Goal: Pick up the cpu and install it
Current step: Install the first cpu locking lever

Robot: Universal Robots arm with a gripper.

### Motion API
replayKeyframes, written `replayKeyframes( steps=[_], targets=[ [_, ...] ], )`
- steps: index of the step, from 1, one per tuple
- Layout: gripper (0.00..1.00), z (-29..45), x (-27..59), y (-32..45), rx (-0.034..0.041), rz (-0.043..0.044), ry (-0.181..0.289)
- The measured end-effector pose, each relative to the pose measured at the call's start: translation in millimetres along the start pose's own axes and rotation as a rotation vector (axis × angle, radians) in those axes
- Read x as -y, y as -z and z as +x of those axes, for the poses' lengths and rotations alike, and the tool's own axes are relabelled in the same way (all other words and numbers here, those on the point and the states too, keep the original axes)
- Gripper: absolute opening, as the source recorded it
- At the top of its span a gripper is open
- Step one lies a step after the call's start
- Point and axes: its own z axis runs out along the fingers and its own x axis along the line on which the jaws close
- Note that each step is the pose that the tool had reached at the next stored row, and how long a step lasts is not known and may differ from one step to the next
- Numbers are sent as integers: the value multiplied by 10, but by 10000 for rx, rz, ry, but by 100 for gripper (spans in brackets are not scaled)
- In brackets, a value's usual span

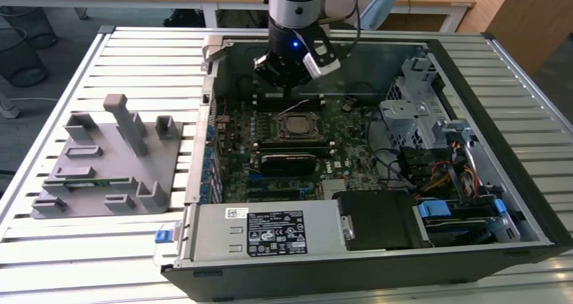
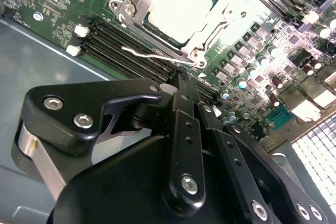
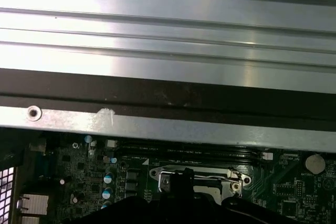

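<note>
Over the far half of the open computer case [image 1: 501, 183], your gripper [image 1: 284, 82] hangs just above the motherboard [image 1: 358, 153], beside the memory slots [image 2: 121, 43] at the board's far edge. The cpu [image 2: 181, 11] already sits in its socket [image 2: 131, 1] near the board's middle, silvery top up, with the metal frame around it and the thin wire lever [image 2: 157, 56] raised at an angle on the side nearest the jaws. From the gripper, the chip lies a short way toward the case's near edge; being square, it offers no long axis to line up on. In the second wrist view the fingers [image 2: 186, 129] look drawn narrow with nothing between them, though their tips are hidden, so judge that cautiously. The case stands on a slatted metal table [image 1: 134, 42], and a grey parts fixture [image 1: 107, 163] rests well apart by the table's edge on the exterior view's left. Room around the socket is tight.
</note>
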Motion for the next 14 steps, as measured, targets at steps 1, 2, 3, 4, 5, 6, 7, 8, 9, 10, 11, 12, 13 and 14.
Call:
replayKeyframes(
  steps=[1,2,3,4,5,6,7,8,9,10,11,12,13,14],
  targets=[
    [11,-9,0,-1,0,0,0],
    [11,-20,1,-1,0,0,0],
    [11,-30,2,-1,-1,2,0],
    [11,-34,2,-2,-1,0,0],
    [11,-41,2,-5,1,-2,0],
    [11,-48,3,-7,1,-2,1],
    [11,-53,3,-8,0,0,1],
    [11,-61,4,-10,0,0,1],
    [11,-68,5,-14,0,0,1],
    [11,-73,5,-19,-1,0,1],
    [11,-76,6,-24,-1,0,1],
    [11,-77,6,-25,-2,2,0],
    [11,-77,6,-26,-3,4,0],
    [11,-77,6,-28,-1,1,-1]
  ],
)
